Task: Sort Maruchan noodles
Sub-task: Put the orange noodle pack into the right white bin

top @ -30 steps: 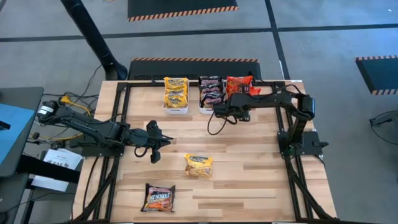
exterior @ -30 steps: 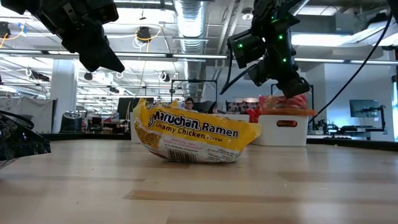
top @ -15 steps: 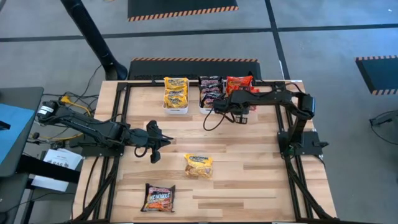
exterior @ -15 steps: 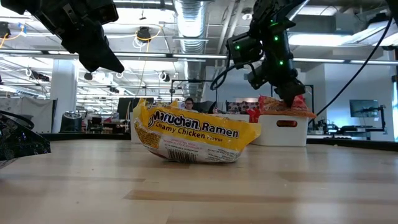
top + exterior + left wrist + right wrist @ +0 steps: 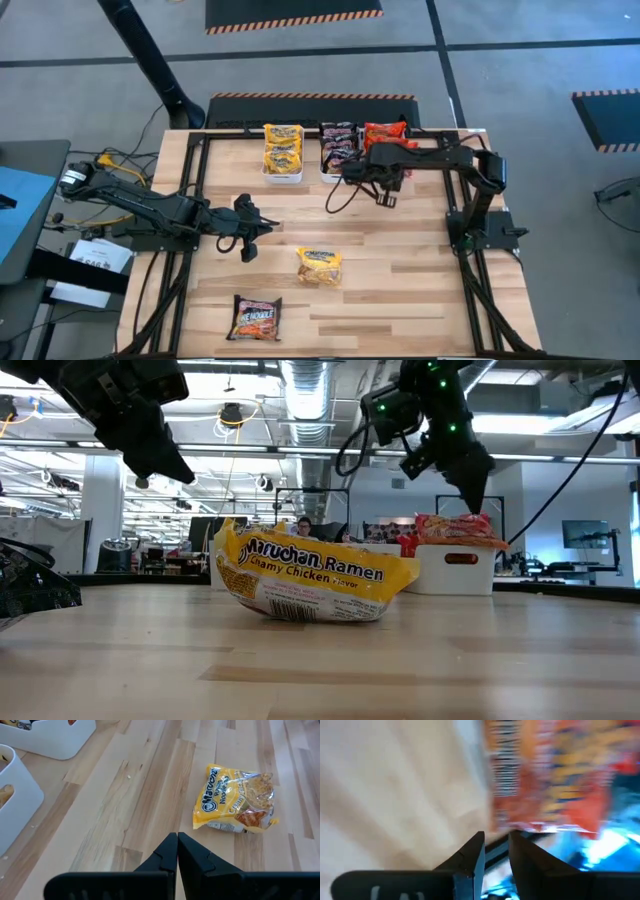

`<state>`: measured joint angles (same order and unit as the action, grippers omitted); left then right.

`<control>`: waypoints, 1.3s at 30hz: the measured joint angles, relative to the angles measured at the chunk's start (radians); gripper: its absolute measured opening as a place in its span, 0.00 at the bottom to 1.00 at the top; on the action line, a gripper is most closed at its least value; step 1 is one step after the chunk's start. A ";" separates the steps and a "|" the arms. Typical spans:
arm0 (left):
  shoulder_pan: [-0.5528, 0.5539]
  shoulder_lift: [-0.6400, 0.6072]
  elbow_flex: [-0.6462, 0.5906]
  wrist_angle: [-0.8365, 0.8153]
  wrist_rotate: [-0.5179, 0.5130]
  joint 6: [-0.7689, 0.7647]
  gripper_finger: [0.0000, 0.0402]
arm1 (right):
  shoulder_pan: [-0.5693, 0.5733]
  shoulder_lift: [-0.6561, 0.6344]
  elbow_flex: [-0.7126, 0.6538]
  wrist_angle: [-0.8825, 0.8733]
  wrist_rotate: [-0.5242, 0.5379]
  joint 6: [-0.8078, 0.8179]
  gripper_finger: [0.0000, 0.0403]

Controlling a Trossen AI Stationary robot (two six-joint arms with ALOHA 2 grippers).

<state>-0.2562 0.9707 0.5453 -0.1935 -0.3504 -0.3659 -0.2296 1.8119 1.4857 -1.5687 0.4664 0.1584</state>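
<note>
The right hand (image 5: 496, 851), slightly parted and grasping nothing, faces a blurred red packet (image 5: 547, 775); its label is unreadable. The left hand (image 5: 177, 851) is clenched empty.

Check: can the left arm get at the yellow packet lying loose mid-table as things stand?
Probably yes. The yellow packet lies flat on bare wood with nothing around it, just ahead of the left gripper, which hangs above the table. Its fingers are shut, so they must open first. The right gripper is away by the bins.
</note>
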 joint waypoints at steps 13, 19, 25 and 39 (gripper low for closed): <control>0.000 0.000 0.000 0.000 0.000 0.003 0.00 | -0.146 -0.013 -0.053 0.021 -0.102 -0.036 0.28; 0.000 0.000 0.000 -0.001 0.000 0.005 0.00 | -0.204 -0.013 -0.053 0.049 -0.107 -0.035 0.24; 0.000 0.000 0.000 -0.001 -0.001 0.006 0.00 | -0.216 -0.013 -0.053 0.143 -0.151 -0.035 0.20; 0.000 0.000 0.000 -0.041 -0.001 0.006 0.00 | -0.245 0.030 -0.050 0.269 -0.097 -0.036 0.18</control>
<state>-0.2565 0.9707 0.5453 -0.2348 -0.3515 -0.3599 -0.4743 1.8424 1.4353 -1.2995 0.3690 0.1223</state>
